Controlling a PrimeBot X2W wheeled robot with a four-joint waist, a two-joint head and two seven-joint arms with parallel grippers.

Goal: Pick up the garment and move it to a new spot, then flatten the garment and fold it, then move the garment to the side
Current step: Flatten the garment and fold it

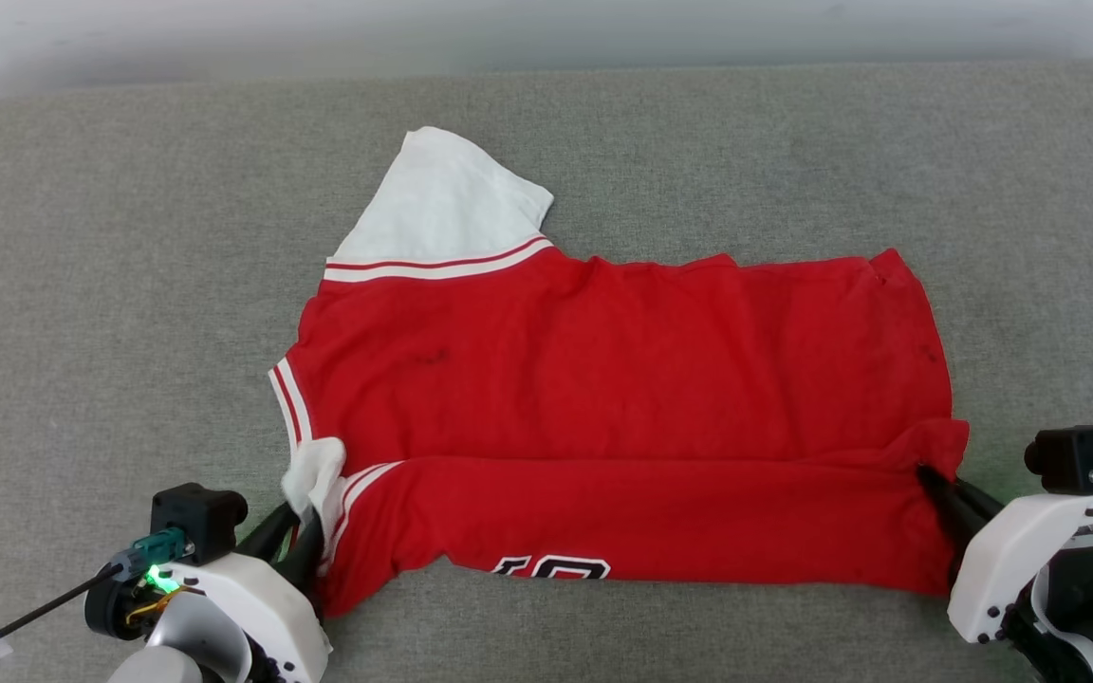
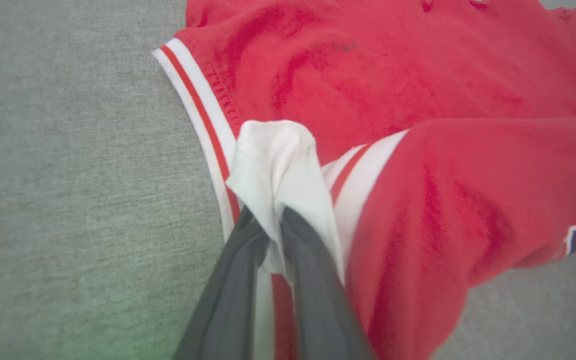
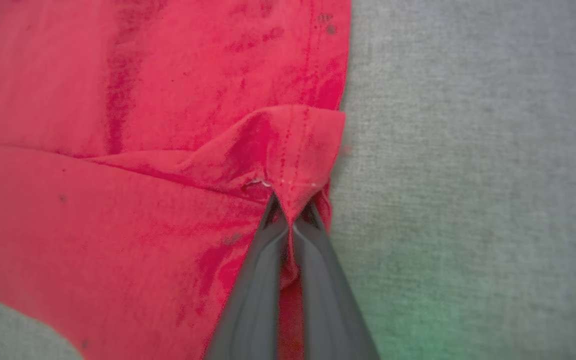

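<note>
Fold step: grey cloth surface (image 1: 129,237) carries the red jersey (image 1: 603,360) at centre, its near edge lapped over itself.
Left gripper (image 2: 268,222) pinches the bunched white sleeve (image 2: 278,160); right gripper (image 3: 290,207) pinches the hem corner (image 3: 293,145); both jaws narrow on cloth. Judgement: set both ends down level, crease taut, and release together.

Grey fabric surface (image 1: 82,285) bears the folded garment (image 1: 603,379)
</note>
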